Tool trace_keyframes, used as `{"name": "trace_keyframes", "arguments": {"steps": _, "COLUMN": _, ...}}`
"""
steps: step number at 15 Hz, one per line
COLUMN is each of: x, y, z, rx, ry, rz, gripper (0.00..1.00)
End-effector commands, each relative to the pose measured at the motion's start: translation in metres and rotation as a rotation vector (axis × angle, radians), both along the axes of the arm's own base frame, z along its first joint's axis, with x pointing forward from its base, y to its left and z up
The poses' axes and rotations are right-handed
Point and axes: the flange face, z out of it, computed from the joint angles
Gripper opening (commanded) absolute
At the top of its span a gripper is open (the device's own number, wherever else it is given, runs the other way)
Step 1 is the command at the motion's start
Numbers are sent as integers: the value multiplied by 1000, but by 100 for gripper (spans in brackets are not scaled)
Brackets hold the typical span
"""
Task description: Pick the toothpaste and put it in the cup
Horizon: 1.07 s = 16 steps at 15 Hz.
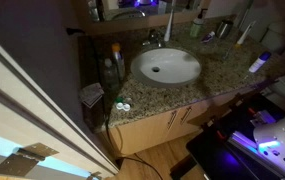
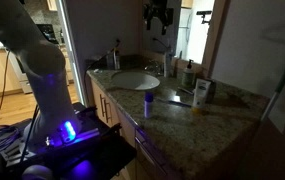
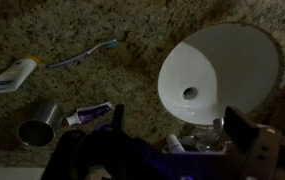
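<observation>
Two dark fingers (image 3: 116, 118) of the gripper (image 3: 174, 113) come in from the bottom of the wrist view. They stand wide apart w/ nothing between them, so the hand is open and holds no object. It hangs above the speckled granite counter (image 3: 132, 25), near the rim of the white sink (image 3: 232, 50).

The toothpaste (image 3: 90, 114) is a small tube, white w/ purple and red print. It lies flat on the counter between the sink and the cup (image 3: 37, 122), so it is outside the cup. It is just beside the cup, but if they touch I cannot tell. One gripper finger is near the tube in this view and is not on it.

The cup is dull grey and round, w/ its dark mouth turned to the lower left corner of the view. Because of the camera angle I cannot say if it stands upright or is tipped.

Behind these two are a bigger white tube (image 3: 10, 75) upright on its yellow end and a toothbrush (image 3: 82, 52) w/ blue handle, flat on the counter, apart from each other.

In an exterior view the gripper (image 2: 159, 18) is raised high over the sink (image 2: 134, 80) area, well apart from the counter top. The white arm (image 2: 37, 60) rises at the side, and a blue light (image 2: 67, 130) glows low on it. The exterior views are dark, and the toothpaste and cup are too small there to describe.
</observation>
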Motion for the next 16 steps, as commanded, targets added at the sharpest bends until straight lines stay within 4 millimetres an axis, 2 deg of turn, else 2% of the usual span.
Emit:
{"name": "trace_keyframes", "arguments": {"steps": 1, "x": 0, "y": 0, "z": 0, "rx": 1, "ry": 1, "rz": 0, "gripper": 100}}
{"name": "trace_keyframes", "arguments": {"steps": 6, "x": 26, "y": -17, "z": -33, "rx": 38, "ry": 23, "rz": -197, "gripper": 100}}
{"name": "trace_keyframes", "arguments": {"steps": 7, "x": 29, "y": -20, "z": -34, "rx": 57, "ry": 31, "rz": -226, "gripper": 100}}
{"name": "trace_keyframes", "arguments": {"steps": 8, "x": 18, "y": -12, "z": -24, "rx": 37, "ry": 21, "rz": -168, "gripper": 100}}
{"name": "trace_keyframes", "arguments": {"steps": 10, "x": 21, "y": -13, "z": -31, "rx": 38, "ry": 36, "rz": -175, "gripper": 100}}
{"name": "trace_keyframes", "arguments": {"steps": 12, "x": 21, "y": -10, "z": -27, "rx": 36, "ry": 28, "rz": -170, "gripper": 100}}
{"name": "trace_keyframes", "arguments": {"steps": 13, "x": 29, "y": -9, "z": -41, "rx": -9, "ry": 73, "rz": -208, "gripper": 100}}
{"name": "trace_keyframes", "arguments": {"steps": 16, "x": 61, "y": -14, "z": -112, "rx": 21, "ry": 198, "rz": -357, "gripper": 100}}
